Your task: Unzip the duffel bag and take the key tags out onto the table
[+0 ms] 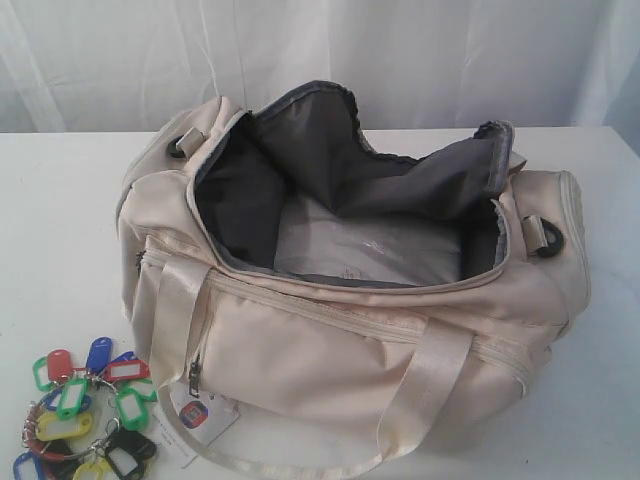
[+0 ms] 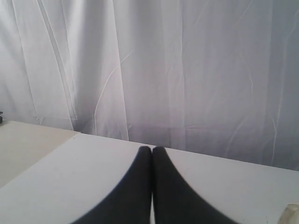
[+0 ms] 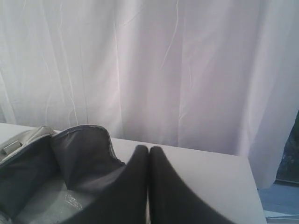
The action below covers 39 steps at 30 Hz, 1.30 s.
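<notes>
The cream duffel bag [image 1: 340, 350] lies across the table [image 1: 60, 200], its top zip wide open and the grey lining [image 1: 300, 160] showing. The key tags [image 1: 85, 410], a bunch in red, green, blue, yellow and black on a metal ring, rest on the table at the bag's front left corner. Neither gripper shows in the exterior view. My left gripper [image 2: 152, 149] is nearly shut, above bare table. My right gripper [image 3: 148, 148] is shut and empty beside the open bag [image 3: 70, 154].
A white paper hangtag [image 1: 200, 418] lies under the bag's front left corner. White curtain [image 1: 400, 50] hangs behind the table's far edge. The table's right edge [image 3: 250, 186] shows in the right wrist view.
</notes>
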Tool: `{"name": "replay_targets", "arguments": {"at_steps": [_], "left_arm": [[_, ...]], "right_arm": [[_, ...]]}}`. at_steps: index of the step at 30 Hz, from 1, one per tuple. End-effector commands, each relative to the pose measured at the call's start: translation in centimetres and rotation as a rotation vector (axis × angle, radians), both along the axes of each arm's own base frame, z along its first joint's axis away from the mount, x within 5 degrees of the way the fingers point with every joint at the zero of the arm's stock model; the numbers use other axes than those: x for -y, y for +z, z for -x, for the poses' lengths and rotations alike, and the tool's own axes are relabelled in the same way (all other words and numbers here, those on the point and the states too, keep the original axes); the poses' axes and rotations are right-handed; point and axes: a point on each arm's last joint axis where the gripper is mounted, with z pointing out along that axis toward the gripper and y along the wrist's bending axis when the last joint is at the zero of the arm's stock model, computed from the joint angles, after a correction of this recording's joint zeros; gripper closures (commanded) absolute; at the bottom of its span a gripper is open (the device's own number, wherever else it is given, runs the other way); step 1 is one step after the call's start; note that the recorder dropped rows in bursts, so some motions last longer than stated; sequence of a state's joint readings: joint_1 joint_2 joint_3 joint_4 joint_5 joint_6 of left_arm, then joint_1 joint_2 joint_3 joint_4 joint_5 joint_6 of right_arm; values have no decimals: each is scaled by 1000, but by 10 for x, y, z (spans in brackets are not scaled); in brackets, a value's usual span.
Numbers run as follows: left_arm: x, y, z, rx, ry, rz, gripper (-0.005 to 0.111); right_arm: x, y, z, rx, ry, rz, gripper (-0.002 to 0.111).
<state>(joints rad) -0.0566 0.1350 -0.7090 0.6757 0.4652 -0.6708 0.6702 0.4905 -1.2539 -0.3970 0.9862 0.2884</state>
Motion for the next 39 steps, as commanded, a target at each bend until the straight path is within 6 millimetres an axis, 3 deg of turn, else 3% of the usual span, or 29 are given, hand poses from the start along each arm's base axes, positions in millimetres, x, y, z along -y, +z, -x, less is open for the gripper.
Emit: {"name": "replay_targets", "arguments": {"at_steps": [1, 4, 11, 21, 31, 34, 39], "left_arm": [[0, 0, 1, 8, 4, 1, 107], [0, 0, 1, 8, 4, 1, 107], [0, 0, 1, 8, 4, 1, 107], [0, 0, 1, 8, 4, 1, 107], [0, 0, 1, 8, 4, 1, 107], [0, 0, 1, 8, 4, 1, 107], [0, 0, 1, 8, 4, 1, 107]], "right_arm": [[-6, -13, -3, -10, 28, -9, 108], [-13, -38, -6, -61, 66, -3, 108], [-8, -102, 2, -136, 75, 35, 108], [-18, -189, -8, -304, 83, 135, 108], [-42, -197, -16, 116, 258, -14, 108], [-49, -210, -18, 123, 301, -81, 108], [-57, -248, -24, -14, 321, -171, 108]]}}
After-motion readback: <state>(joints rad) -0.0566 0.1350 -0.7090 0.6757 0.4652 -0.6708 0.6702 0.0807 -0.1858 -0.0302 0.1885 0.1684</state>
